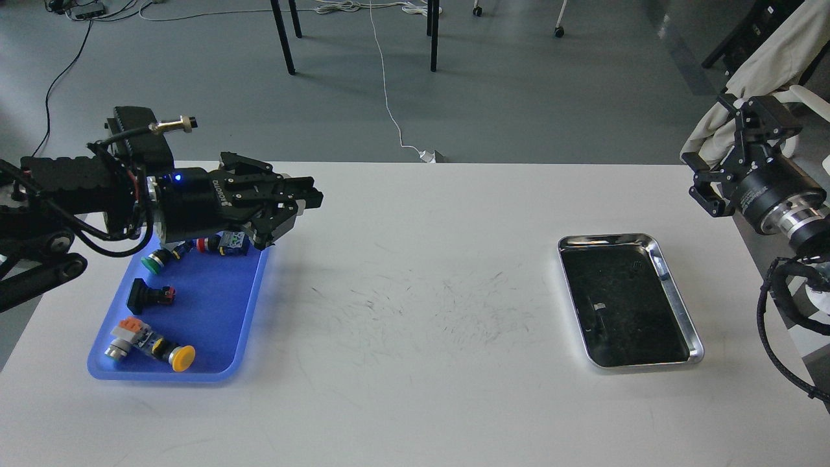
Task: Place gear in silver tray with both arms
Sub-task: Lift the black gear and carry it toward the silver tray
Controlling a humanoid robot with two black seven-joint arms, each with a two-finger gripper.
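At the frame's left, the left arm's black claw gripper hovers over the blue plastic tray of pushbutton parts, fingers nearly closed and empty — best to open, descend straight onto one part, clamp firmly, then carry it right to the empty shiny silver tray — while the right gripper, wide open and empty, waits at upper right.

— Where is the silver tray sitting?

— It is lying flat on the right side of the white worktop, its long side running away from the robot and skewed slightly. Its raised rim is shining, its dark bottom is reflecting, and nothing is lying in it.

— And the arms?

— The left arm is reaching in level over the far end of the blue tray of push-button switches. The right arm is hanging raised off the worktop's right edge, well apart from the silver tray.
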